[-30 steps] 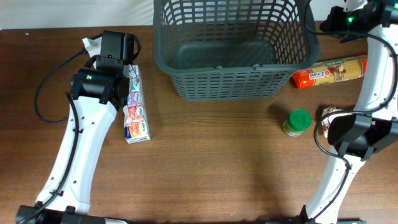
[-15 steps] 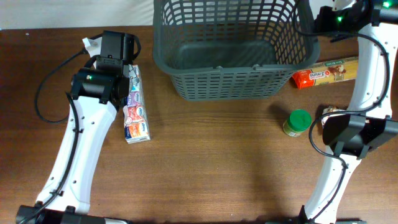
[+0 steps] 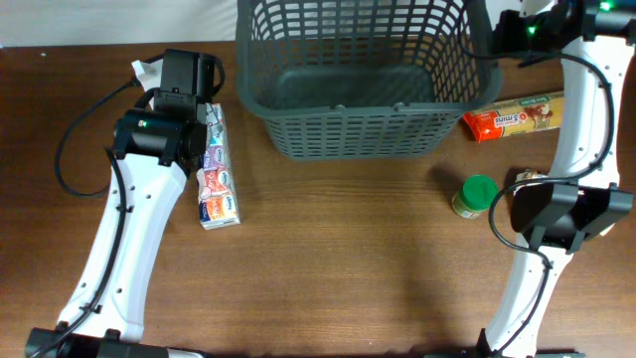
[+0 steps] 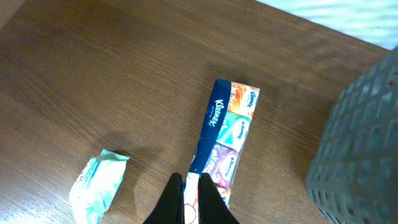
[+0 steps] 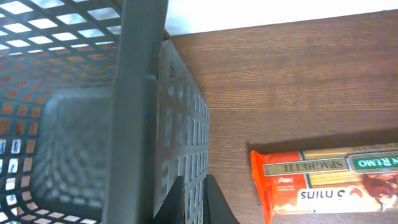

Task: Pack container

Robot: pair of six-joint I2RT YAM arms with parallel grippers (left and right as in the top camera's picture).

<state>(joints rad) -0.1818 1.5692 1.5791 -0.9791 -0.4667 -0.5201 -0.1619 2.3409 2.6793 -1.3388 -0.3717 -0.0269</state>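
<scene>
The basket (image 3: pixel 363 129) sits open-side up at the far middle of the table, and it looks empty. I'd guess it is light, stiff plastic that slides easily on wood, and the solid rim seems a safer hold than the thin slats. The right claw (image 5: pixel 196 202) is pressed together against the basket's right wall; I cannot tell whether it pinches a slat. The left claw (image 4: pixel 191 202) is pressed together too, holding nothing, above the tissue pack (image 4: pixel 227 134) marked "Kleenex". The orange pasta packet (image 5: pixel 329 186) reads "Spaghetti" and "Remo".
</scene>
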